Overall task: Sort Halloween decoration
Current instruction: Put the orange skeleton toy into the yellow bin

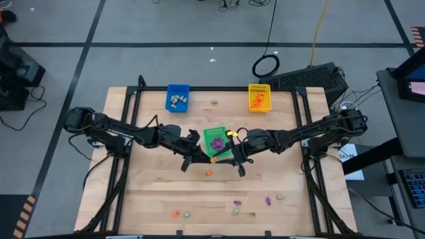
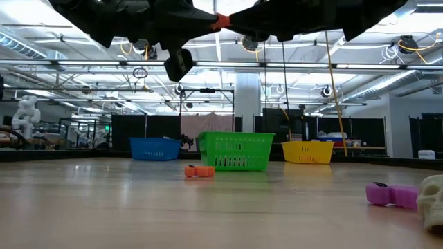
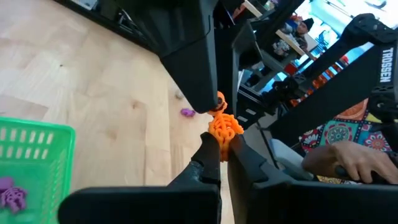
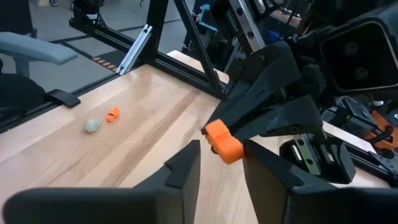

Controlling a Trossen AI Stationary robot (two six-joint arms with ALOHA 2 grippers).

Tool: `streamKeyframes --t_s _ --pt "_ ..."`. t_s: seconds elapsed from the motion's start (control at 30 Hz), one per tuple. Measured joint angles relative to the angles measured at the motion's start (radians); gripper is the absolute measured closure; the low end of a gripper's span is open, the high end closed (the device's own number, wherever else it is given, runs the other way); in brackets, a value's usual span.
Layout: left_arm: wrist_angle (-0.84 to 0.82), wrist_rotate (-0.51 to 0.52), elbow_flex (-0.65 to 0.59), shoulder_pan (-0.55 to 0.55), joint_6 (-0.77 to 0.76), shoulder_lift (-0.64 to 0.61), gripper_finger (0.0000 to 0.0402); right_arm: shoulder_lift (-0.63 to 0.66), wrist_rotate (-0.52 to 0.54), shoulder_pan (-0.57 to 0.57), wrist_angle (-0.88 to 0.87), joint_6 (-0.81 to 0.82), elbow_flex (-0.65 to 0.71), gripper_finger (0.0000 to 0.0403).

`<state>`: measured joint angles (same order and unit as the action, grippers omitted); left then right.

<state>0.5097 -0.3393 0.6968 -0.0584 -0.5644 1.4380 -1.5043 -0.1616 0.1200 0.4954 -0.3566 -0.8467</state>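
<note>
A small orange trinket point(image 3: 222, 127) hangs in the air between my two grippers, just near of the green tray point(image 1: 224, 151). My left gripper point(image 3: 222, 142) is shut on it. My right gripper point(image 4: 221, 155) is open, with one finger on each side of the trinket's free end point(image 4: 224, 142); whether it touches, I cannot tell. The green tray holds purple trinkets point(image 1: 216, 141), the blue tray point(image 1: 177, 88) pale grey-white ones, and the yellow tray point(image 1: 259, 87) orange ones. Another orange trinket point(image 1: 208, 172) lies on the table below the grippers. My left gripper pinches the orange trinket between its two fingertips point(image 3: 210, 144), on the lower part of it point(image 3: 221, 134). The fingers come level from the table's left. The trinket is lifted clear of the table, and its other end point(image 4: 224, 142) sticks out toward my right gripper.
Loose trinkets lie along the table's near part: purple ones point(image 1: 238, 201) point(image 1: 268, 200), pale ones point(image 1: 235, 212) point(image 1: 279, 196), an orange one point(image 1: 175, 214). One pale piece point(image 1: 214, 101) lies between the blue and yellow trays. A person's hand point(image 3: 348, 158) shows beyond the table.
</note>
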Motion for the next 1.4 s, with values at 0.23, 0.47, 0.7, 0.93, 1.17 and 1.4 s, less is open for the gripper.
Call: streamKeyframes --t_s 0.23,0.47,0.7,0.93,1.17,1.4 --pt "0.004 -0.001 0.007 -0.001 0.0 0.0 0.04 0.0 0.001 0.0 -0.013 0.004 -0.019 0.0336" --pt "0.001 -0.002 0.007 -0.001 0.005 0.0 0.04 0.0 0.003 0.0 -0.03 0.004 -0.026 0.0387" --pt "0.002 0.001 0.007 -0.001 0.02 0.0 0.0389 0.0 0.005 0.0 -0.032 0.004 -0.026 0.0393" --pt "0.011 0.015 0.007 -0.001 0.079 0.0 0.0307 0.0 0.008 0.0 -0.037 0.004 -0.026 0.0393" --pt "-0.004 0.05 0.008 0.0 0.222 0.0 0.0252 0.006 0.021 0.0 -0.072 0.011 -0.026 0.0392" --pt "-0.072 0.19 -0.014 -0.001 0.324 0.0 0.0242 0.011 0.115 -0.011 -0.112 0.047 -0.026 0.0392"
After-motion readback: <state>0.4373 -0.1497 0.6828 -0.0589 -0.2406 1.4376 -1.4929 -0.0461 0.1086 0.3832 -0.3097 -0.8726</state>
